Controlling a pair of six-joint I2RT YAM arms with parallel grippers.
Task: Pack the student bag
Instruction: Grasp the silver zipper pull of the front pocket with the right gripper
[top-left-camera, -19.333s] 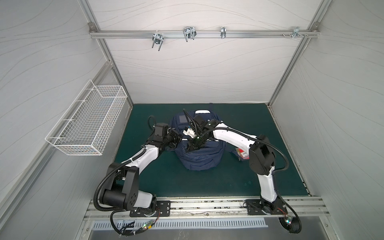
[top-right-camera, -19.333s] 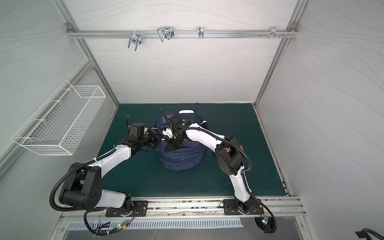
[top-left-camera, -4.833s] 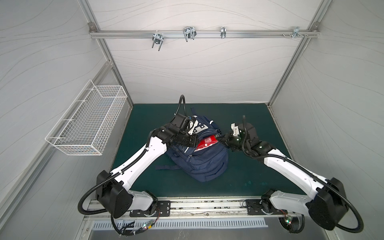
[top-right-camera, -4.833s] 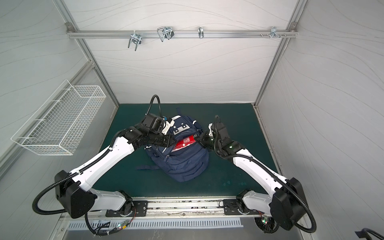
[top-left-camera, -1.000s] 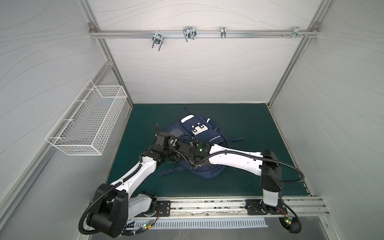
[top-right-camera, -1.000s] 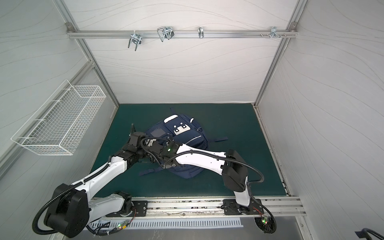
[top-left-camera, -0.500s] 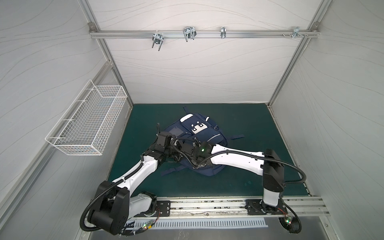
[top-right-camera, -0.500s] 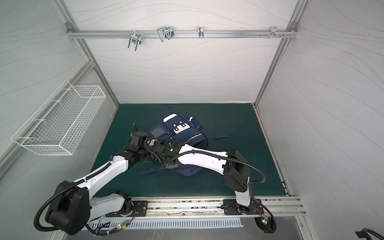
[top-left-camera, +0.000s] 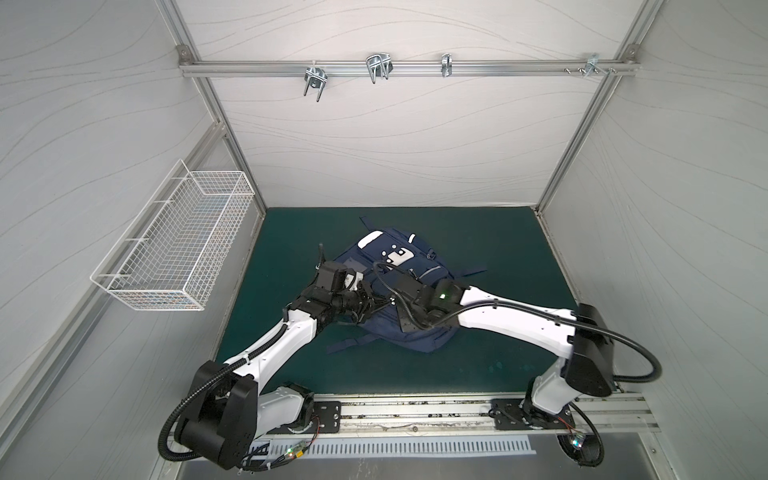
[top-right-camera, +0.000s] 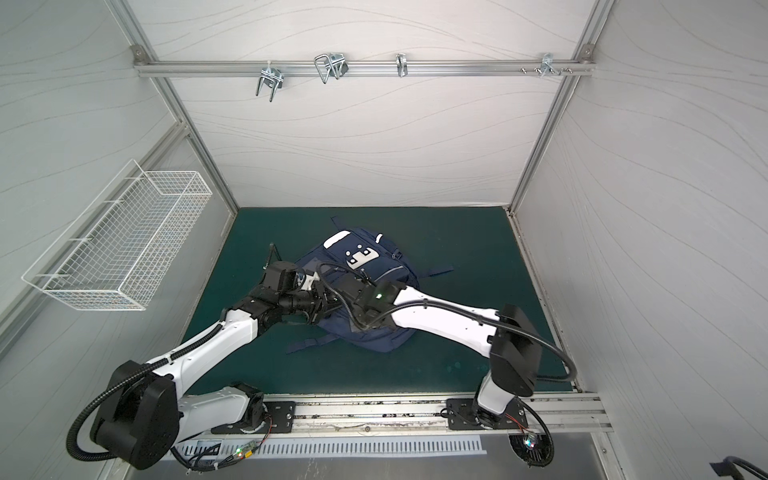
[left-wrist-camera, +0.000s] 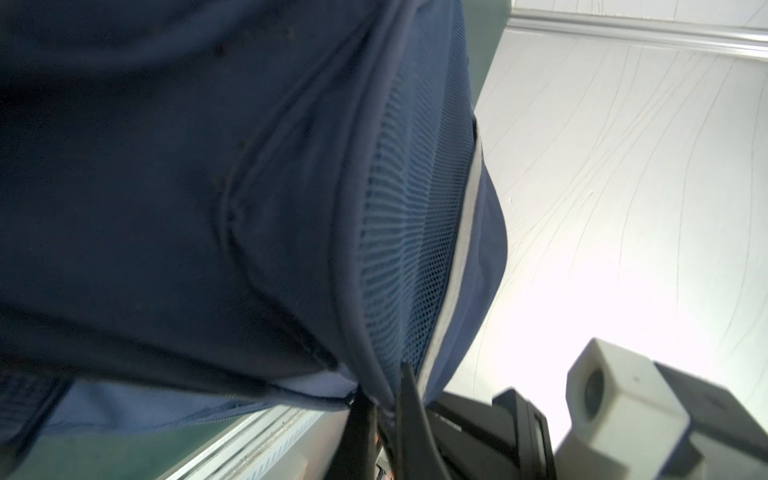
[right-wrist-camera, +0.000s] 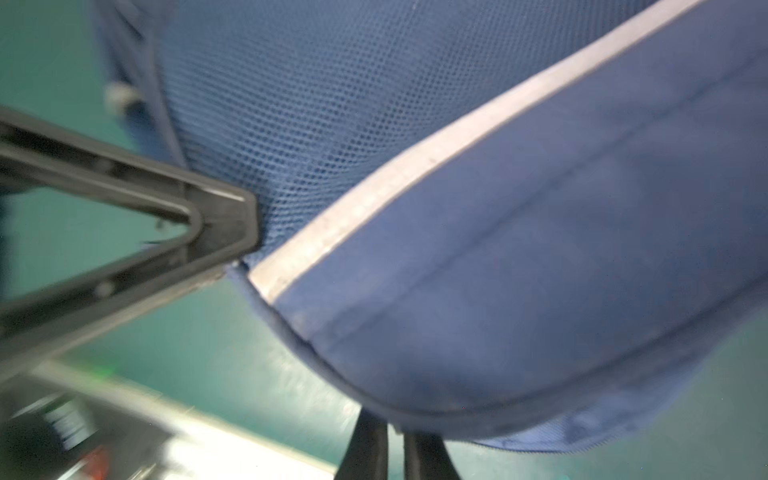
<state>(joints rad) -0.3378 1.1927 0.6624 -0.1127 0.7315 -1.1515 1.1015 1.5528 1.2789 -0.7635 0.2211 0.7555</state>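
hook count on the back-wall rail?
4 along the rail: forked hook leftmost, looped hook next, narrow hook right of centre, small hook near the right end. None looks hidden.

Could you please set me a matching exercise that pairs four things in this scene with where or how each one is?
Things:
1. navy blue fabric backpack
2. white wire basket
3. silver metal hooks
4. left gripper

Places or states:
A. mounted on the left-hand wall
B. high up at the back
C. lying on the green mat
D. jaws shut on the backpack's edge

Pairs: 1-C, 2-A, 3-B, 4-D
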